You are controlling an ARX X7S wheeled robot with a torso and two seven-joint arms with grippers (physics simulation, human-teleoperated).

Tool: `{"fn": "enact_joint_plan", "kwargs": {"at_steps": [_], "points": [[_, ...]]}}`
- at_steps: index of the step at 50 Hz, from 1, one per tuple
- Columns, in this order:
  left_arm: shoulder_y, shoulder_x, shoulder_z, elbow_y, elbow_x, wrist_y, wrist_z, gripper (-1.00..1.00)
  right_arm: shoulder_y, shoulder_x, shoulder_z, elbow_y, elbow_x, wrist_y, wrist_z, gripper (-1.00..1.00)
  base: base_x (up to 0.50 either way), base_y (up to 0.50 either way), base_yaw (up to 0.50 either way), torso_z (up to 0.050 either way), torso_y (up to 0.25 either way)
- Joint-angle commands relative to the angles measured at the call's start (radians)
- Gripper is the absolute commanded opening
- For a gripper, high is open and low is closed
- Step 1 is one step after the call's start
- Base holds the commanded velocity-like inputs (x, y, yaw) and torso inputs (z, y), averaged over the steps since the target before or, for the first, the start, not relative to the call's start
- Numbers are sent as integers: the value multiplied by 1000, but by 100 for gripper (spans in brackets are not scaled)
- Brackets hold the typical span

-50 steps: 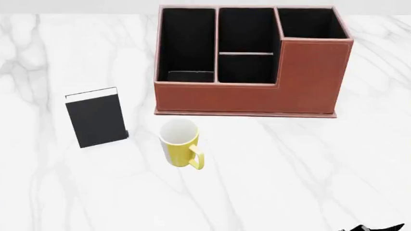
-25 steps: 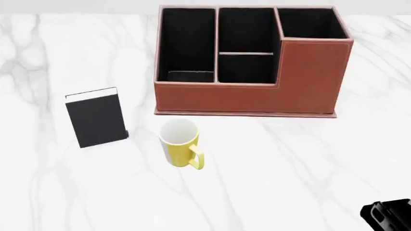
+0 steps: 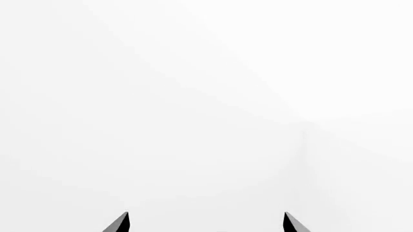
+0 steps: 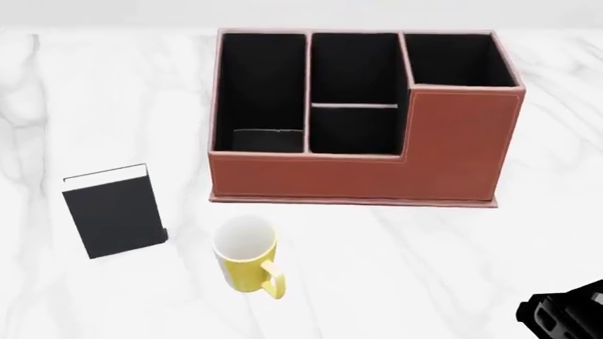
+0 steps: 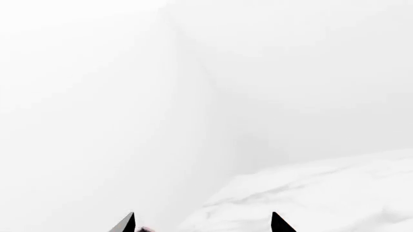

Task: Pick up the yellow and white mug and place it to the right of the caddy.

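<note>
The yellow and white mug point(image 4: 245, 256) stands upright on the marble table, its handle turned toward the table's front. Behind it sits the caddy point(image 4: 363, 116), a reddish-brown box with black compartments. A black part of my right arm point(image 4: 565, 314) shows at the head view's bottom right corner, far from the mug. In the right wrist view my right gripper point(image 5: 201, 223) is open, its two tips wide apart over pale marble. My left gripper point(image 3: 206, 223) is open too, with only blank white between its tips. The left arm is out of the head view.
A small black book with a white edge point(image 4: 113, 210) stands upright left of the mug. The white marble table point(image 4: 424, 268) stretches around the caddy on both sides and in front.
The head view has shifted: caddy, mug and book all sit lower and appear larger. The black right arm is still in the bottom right corner.
</note>
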Motion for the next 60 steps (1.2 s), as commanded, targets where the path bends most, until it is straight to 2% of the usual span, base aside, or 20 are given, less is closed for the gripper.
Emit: {"fn": "enact_joint_plan", "kwargs": {"at_steps": [1,22,30,41,43,60], "points": [[1,-77,6,2,-15,-29,-58,100,-2,-1,0,3,30,-17,-8,100,102,-500,0,0,0],[1,-133,19,2,-14,-46,-99,100,5,10,-4,0,41,-15,1,100,106,-476,0,0,0],[1,-146,23,2,-14,-49,-108,100,11,18,-18,-2,20,6,14,100,36,0,0,0,0],[1,-202,48,2,-1,-62,-151,100,10,24,-23,-6,22,8,18,100,426,25,0,0,0],[1,-188,55,2,12,-45,-138,100,8,25,-24,-8,20,6,17,100,438,25,0,0,0],[1,-237,67,2,12,-63,-174,100,11,30,-32,-1,23,1,18,100,438,25,0,0,1]]}}
